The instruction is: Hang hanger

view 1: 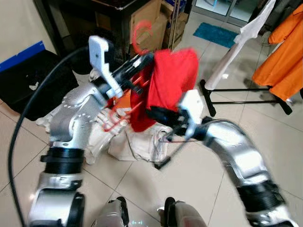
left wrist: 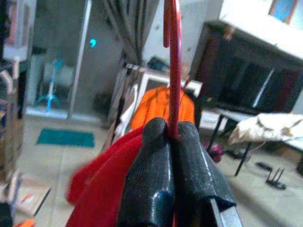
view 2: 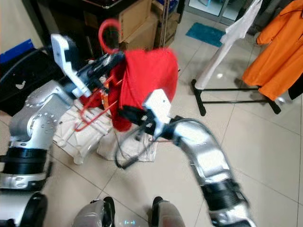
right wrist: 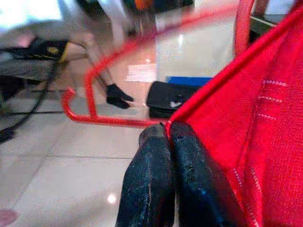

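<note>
— Left wrist view: what has the left gripper (left wrist: 173,137) got?

— Its two black fingers are pressed together on the neck of the red hanger (left wrist: 172,71), just below the hook. Holding it there leaves the hook free to go over a rail, by the look of it.

— And the right gripper (right wrist: 168,132)?

— Closed too, pinching the hem of the red garment (view 1: 171,78) that is draped on the hanger. That grip probably keeps the cloth from sliding off or swinging.

— Where is the hanger itself?

— Up in front of the robot's chest between both arms, above the tiled floor (view 1: 189,184) and a heap of pale laundry (view 1: 135,142), hook (view 2: 110,34) pointing up and away.

— Is a rail near?

— A black clothes rack (view 1: 246,90) with an orange garment (view 1: 284,52) stands well apart, to the right. The hanger has yet to reach it.
</note>
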Available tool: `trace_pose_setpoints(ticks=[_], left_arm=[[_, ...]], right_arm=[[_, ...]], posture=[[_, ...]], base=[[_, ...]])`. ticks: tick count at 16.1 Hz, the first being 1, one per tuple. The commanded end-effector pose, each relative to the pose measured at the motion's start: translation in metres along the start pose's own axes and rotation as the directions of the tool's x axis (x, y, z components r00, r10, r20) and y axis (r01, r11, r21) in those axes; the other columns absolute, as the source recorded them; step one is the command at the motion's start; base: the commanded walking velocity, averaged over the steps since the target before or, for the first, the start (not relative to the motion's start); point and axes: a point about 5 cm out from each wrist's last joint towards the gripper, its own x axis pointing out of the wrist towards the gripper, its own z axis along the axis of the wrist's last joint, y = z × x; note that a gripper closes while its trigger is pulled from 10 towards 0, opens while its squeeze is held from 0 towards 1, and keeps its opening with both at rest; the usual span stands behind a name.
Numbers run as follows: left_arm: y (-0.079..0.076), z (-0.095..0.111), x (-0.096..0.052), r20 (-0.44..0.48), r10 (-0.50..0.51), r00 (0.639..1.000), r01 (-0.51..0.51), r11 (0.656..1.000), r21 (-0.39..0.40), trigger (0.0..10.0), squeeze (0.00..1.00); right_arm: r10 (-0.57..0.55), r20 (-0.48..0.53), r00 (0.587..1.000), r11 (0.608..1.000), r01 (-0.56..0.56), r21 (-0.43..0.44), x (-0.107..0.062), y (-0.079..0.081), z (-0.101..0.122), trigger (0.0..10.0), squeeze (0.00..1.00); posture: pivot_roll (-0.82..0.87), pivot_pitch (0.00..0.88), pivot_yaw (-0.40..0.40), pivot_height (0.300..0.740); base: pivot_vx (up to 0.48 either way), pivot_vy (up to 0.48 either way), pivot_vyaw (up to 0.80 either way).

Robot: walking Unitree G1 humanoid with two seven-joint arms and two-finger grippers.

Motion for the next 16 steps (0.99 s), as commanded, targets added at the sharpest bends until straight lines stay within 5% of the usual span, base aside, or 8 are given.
trace_pose_setpoints(ticks=[1, 4, 5, 6, 7, 10, 16], left_arm=[[-0.01, 0.022, 0.007, 0.088, -0.051, 0.995, 0.049, 0.998, 0.028, 10.0, 0.0], [-0.02, 0.036, 0.009, 0.124, -0.099, 0.987, 0.094, 0.995, 0.045, 10.0, 0.0], [-0.022, 0.038, 0.009, 0.123, -0.11, 0.986, 0.105, 0.993, 0.047, 10.0, 0.0], [-0.023, 0.037, 0.008, 0.113, -0.114, 0.987, 0.108, 0.993, 0.053, 10.0, 0.0], [-0.022, 0.035, 0.007, 0.102, -0.111, 0.989, 0.106, 0.993, 0.055, 10.0, 0.0], [-0.016, 0.029, 0.003, 0.063, -0.085, 0.994, 0.08, 0.994, 0.076, 10.0, 0.0], [-0.007, 0.025, 0.0, 0.039, -0.047, 0.998, 0.043, 0.995, 0.087, 10.0, 0.0]], right_arm=[[-0.033, -0.035, 0.999, 0.999, 0.032, -0.032, 0.002, 0.001, -0.012, 0.0, 0.0], [-0.258, -0.036, 0.965, 0.958, 0.251, -0.136, 0.005, -0.014, -0.028, 0.0, 0.0], [-0.332, -0.029, 0.943, 0.934, 0.324, -0.154, 0.004, -0.022, -0.028, 10.0, 0.0], [-0.388, 0.009, 0.922, 0.914, 0.386, -0.126, 0.002, -0.03, -0.024, 10.0, 0.89], [-0.42, 0.038, 0.907, 0.902, 0.422, -0.091, 0.001, -0.034, -0.019, 10.0, 1.0], [-0.42, 0.156, 0.894, 0.907, 0.417, 0.052, -0.003, -0.038, 0.003, 10.0, 1.0], [-0.173, 0.157, 0.972, 0.981, 0.156, 0.118, -0.016, -0.021, 0.015, 10.0, 1.0]], posture=[[-0.14, 0.167, -0.04, 0.74], [-0.13, 0.168, -0.041, 0.74], [-0.12, 0.169, -0.04, 0.74], [-0.12, 0.169, -0.04, 0.74], [-0.12, 0.17, -0.038, 0.74], [-0.12, 0.17, -0.038, 0.74], [-0.13, 0.168, -0.038, 0.74]], base=[[0.0, 0.0, 0.0], [0.0, 0.0, 0.0], [0.0, 0.0, 0.0], [0.0, 0.0, 0.0], [0.0, 0.0, 0.0], [0.0, 0.0, 0.0], [0.0, 0.0, 0.0]])
